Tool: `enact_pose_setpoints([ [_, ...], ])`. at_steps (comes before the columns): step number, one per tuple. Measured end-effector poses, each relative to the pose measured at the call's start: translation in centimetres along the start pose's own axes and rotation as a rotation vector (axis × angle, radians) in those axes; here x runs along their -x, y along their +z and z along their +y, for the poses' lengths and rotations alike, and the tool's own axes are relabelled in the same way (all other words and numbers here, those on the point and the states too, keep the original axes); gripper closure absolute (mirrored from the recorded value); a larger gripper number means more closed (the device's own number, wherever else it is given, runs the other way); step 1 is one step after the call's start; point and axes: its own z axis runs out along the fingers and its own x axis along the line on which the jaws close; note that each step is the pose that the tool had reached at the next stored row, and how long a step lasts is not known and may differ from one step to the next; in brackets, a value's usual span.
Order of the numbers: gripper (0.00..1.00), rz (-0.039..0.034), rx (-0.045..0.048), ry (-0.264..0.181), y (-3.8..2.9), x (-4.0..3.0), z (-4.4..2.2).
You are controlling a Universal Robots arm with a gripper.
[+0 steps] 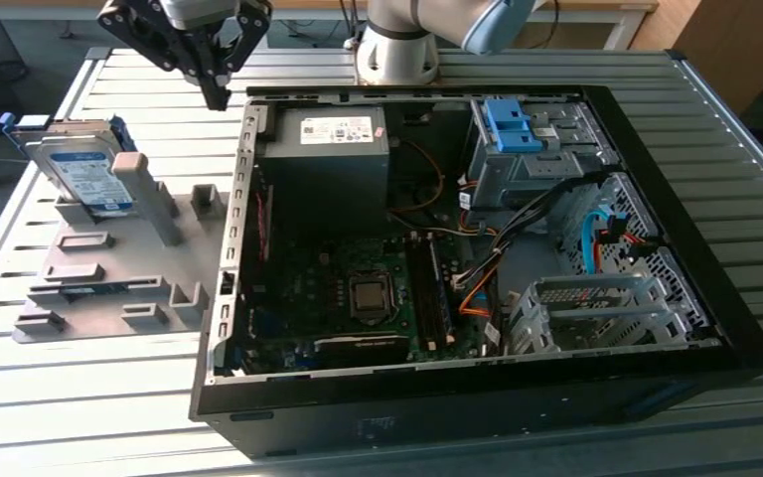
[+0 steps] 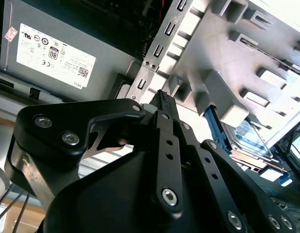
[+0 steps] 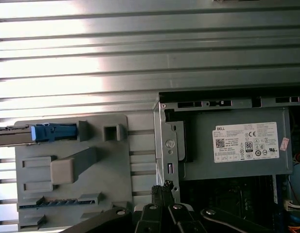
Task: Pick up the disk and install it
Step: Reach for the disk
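Exterior view, from its left: the disk (image 1: pixel 79 169) stands on edge in the grey rack (image 1: pixel 103 288) on the desk (image 1: pixel 76 397). It leans on a post, probably so its edges stay free for a grasp. Just right of it and higher, the pincer (image 1: pixel 215 94) hangs with fingers pinched together, holding nothing. Further right the open case (image 1: pixel 488 417) lies on its side, its bays facing up, likely to take the disk from above.

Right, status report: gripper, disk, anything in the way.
Gripper shut, empty, hanging by the computer case's edge. Disk propped in the grey rack, untouched. Rack's post stands across the disk's face.
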Motion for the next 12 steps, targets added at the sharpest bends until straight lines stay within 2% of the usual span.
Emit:
enact_pose_setpoints([
  [12,0.89,0.0,0.0,0.0,0.01,-0.36,-0.02],
])
